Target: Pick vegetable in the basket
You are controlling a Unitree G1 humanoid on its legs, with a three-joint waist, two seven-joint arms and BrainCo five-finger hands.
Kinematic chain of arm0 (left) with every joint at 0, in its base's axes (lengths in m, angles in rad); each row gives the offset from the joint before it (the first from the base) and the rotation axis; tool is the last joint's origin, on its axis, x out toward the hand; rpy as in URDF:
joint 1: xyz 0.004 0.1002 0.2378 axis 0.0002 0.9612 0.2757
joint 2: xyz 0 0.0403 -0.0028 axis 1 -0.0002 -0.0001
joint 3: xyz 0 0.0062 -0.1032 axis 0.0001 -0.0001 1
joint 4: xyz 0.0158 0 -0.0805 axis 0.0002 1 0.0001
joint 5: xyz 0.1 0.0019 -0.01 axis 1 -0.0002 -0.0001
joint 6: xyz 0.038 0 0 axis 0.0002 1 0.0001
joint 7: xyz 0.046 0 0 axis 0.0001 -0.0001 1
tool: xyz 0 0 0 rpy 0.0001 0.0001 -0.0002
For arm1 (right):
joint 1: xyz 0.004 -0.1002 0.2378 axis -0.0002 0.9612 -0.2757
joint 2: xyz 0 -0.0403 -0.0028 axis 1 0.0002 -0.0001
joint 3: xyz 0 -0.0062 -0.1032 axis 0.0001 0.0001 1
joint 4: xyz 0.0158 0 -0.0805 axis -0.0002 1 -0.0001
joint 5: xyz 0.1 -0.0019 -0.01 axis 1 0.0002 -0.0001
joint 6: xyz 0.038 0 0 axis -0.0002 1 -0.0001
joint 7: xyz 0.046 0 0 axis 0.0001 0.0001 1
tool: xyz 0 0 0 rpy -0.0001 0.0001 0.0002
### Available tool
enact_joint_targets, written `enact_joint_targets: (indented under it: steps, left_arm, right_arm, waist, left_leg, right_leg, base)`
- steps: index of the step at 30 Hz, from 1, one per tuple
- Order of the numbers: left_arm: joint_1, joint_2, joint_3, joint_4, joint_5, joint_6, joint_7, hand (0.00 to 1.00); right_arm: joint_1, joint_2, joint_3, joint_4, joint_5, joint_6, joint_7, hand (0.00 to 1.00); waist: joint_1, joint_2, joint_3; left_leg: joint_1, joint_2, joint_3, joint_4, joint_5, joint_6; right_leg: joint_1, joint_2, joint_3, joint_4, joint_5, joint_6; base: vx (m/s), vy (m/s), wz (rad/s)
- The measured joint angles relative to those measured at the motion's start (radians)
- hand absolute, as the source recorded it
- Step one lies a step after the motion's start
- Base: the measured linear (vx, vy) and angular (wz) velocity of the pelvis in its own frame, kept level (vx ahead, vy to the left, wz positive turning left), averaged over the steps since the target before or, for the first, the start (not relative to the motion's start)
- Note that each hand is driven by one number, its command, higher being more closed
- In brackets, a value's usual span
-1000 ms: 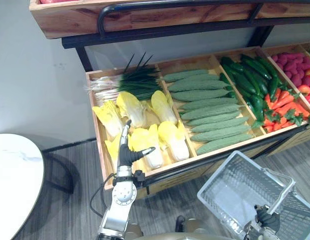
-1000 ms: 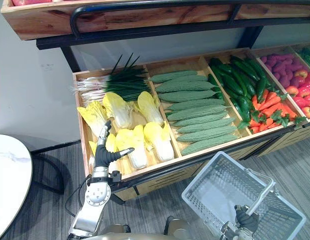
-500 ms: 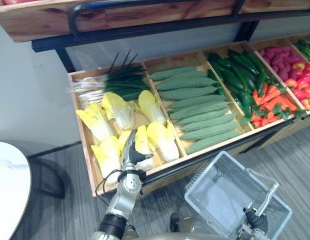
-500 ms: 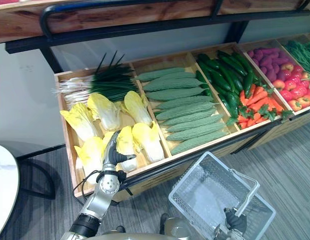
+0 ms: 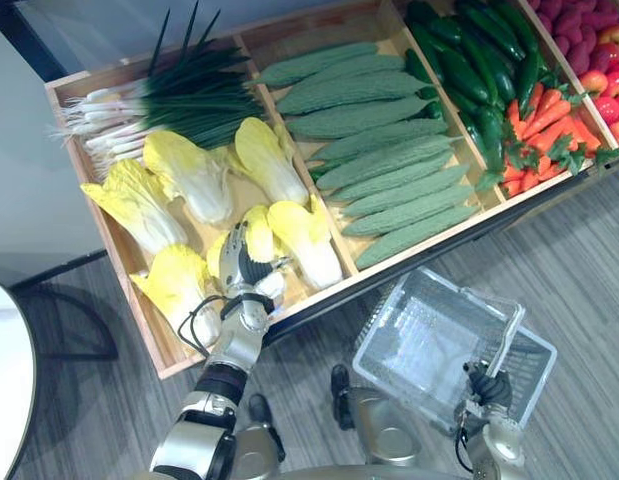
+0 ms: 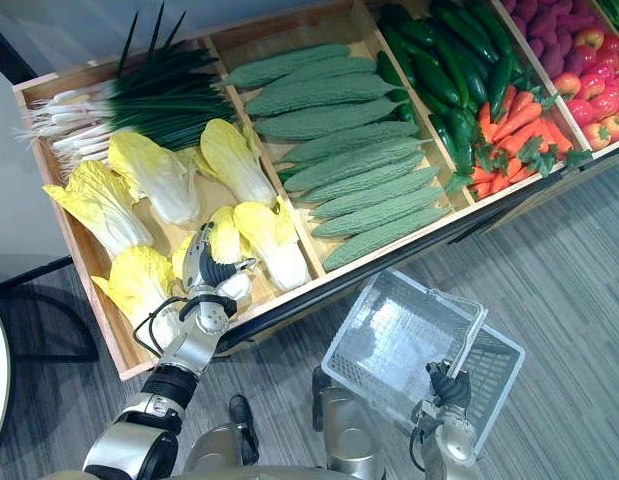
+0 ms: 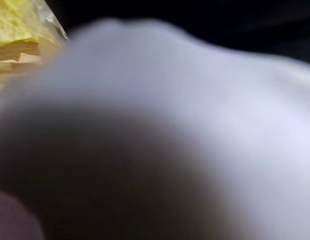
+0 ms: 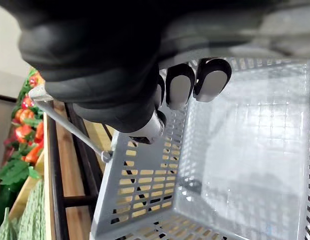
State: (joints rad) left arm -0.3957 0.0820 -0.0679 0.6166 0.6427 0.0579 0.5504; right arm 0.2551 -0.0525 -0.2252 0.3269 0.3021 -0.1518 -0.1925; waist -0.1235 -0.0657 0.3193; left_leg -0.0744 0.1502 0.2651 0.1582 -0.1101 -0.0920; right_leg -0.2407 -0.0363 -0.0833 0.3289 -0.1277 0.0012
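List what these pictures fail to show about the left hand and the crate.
1. Whether the left hand grips the yellow-white leafy cabbage: in the eye views the hand's own dark cover hides the contact.
2. Left wrist view: a pale surface lies too close to identify.
3. The eye views' right edge cuts off the red and pink produce.

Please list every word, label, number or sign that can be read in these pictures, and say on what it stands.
None: no readable text shows on the wooden crate, on the vegetables or on the grey basket.
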Motion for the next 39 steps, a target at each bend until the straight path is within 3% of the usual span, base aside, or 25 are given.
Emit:
enact_joint_targets:
  steps: [8,18,23,32,36,39]
  left_arm:
    - [-0.037,0.012,0.020,-0.016,-0.004,-0.024,-0.003,1.00]
    - [0.062,0.009,0.019,-0.241,-0.046,-0.024,-0.071,1.00]
    - [0.175,-0.006,0.020,-0.390,-0.063,-0.028,-0.071,1.00]
    - [0.304,-0.039,0.034,-0.676,-0.124,-0.112,-0.044,1.00]
    - [0.349,-0.068,0.028,-0.732,-0.153,-0.150,-0.025,1.00]
    - [0.367,-0.078,0.008,-0.778,-0.216,-0.186,-0.025,1.00]
  right_arm:
    - [-0.031,-0.010,-0.004,-0.001,-0.004,0.000,-0.005,1.00]
    - [-0.021,-0.009,-0.034,-0.042,-0.030,0.000,-0.021,1.00]
    - [-0.007,-0.001,-0.034,-0.042,-0.030,0.001,-0.020,1.00]
    - [0.015,0.004,-0.053,-0.056,-0.038,0.001,-0.020,1.00]
    - [0.047,0.001,-0.056,-0.061,-0.039,0.002,-0.020,1.00]
    - [0.050,0.001,-0.059,-0.061,-0.038,0.002,-0.020,1.00]
  waist:
    - [0.000,0.019,0.037]
    - [-0.003,0.024,0.067]
    - [-0.006,0.026,0.067]
    - [0.003,0.041,0.054]
    - [0.002,0.079,-0.021]
    - [0.002,0.087,-0.035]
  left_leg:
    - [-0.007,0.005,-0.004,-0.003,-0.001,-0.001]
    - [0.002,0.001,-0.010,-0.003,0.001,-0.001]
    - [0.023,-0.005,-0.011,-0.007,0.001,-0.001]
    - [0.047,-0.010,-0.016,-0.021,0.000,0.001]
    - [0.057,-0.010,-0.014,-0.036,0.001,0.001]
    - [0.074,-0.009,-0.005,-0.038,0.000,0.002]
  right_leg:
    - [0.000,0.001,-0.005,-0.019,0.005,0.003]
    - [0.017,-0.001,-0.012,-0.046,0.028,0.004]
    - [0.061,0.001,-0.016,-0.077,0.032,0.007]
    - [0.099,-0.001,-0.023,-0.110,0.049,0.016]
    - [0.104,0.001,-0.022,-0.116,0.049,0.017]
    - [0.114,0.004,-0.014,-0.117,0.050,0.018]
  base:
    - [-0.03,-0.006,0.01]
    - [0.04,0.015,0.01]
    - [-0.01,0.003,0.02]
    - [0.00,0.006,0.02]
    - [0.00,0.000,0.00]
    - [-0.01,-0.003,-0.10]
